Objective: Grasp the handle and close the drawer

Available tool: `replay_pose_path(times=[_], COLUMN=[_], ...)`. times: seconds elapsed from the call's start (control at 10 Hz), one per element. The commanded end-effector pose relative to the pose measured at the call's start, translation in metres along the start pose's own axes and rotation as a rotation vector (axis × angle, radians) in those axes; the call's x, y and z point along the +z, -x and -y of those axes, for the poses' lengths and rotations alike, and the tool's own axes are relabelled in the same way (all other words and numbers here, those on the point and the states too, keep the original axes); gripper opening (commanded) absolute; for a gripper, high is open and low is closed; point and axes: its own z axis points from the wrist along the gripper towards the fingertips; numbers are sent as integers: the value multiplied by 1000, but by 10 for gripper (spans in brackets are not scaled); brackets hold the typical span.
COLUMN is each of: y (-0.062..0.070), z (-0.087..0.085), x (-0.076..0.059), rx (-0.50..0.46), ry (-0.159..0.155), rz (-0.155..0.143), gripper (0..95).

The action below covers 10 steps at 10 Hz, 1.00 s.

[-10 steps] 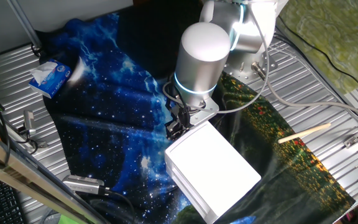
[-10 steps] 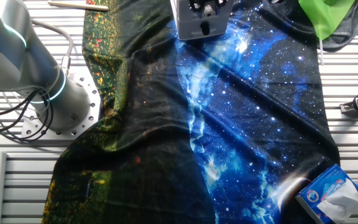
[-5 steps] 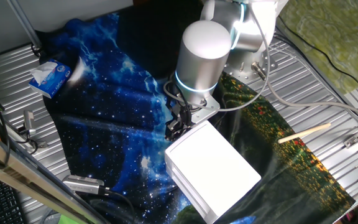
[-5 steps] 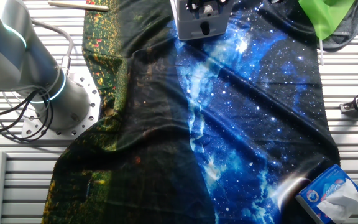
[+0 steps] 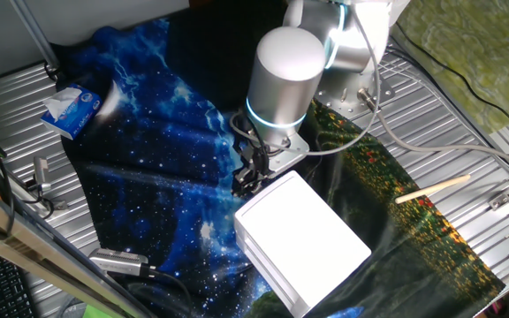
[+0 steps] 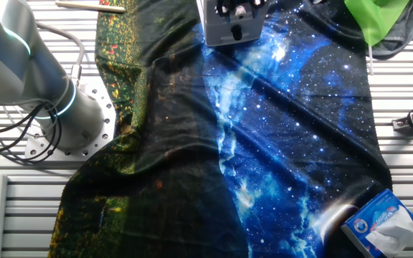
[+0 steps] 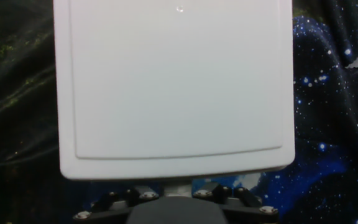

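Starry blue cloth point(image 5: 148, 168) over ribbed metal table point(image 5: 467, 168) — white cabinet point(image 5: 303, 238) on it.

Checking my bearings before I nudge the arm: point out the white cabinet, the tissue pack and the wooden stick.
white cabinet point(image 5: 303, 238), one fixed view, on its flat top.
tissue pack point(image 5: 71, 108), one fixed view, on its blue wrapper.
wooden stick point(image 5: 433, 189), one fixed view, at mid-length.

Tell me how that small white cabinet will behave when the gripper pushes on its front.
The white cabinet looks like thin, hollow plastic, so probably light for its size. It sits loose on the wrinkled starry cloth, so a push may slide it rather than just move the drawer. The gripper presses low at one end, so tipping seems unlikely.
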Motion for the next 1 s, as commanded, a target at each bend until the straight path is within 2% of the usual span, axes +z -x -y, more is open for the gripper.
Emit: replay_pose_path(times=[0.1,0.3,0.4,0.5,0.6,0.7,0.8,1.0], y=[-8,-20,-29,-35,-43,-48,-54,-61], z=[2,7,10,12,16,19,22,26], x=[-3,-8,-10,-11,-14,-17,-19,-21], rx=[-2,-19,-21,-18,-1,9,15,31], ry=[4,4,4,4,6,8,9,9], rz=[-3,1,2,3,1,-4,-10,-17], gripper=[570,570,380,380,190,190,0,0])
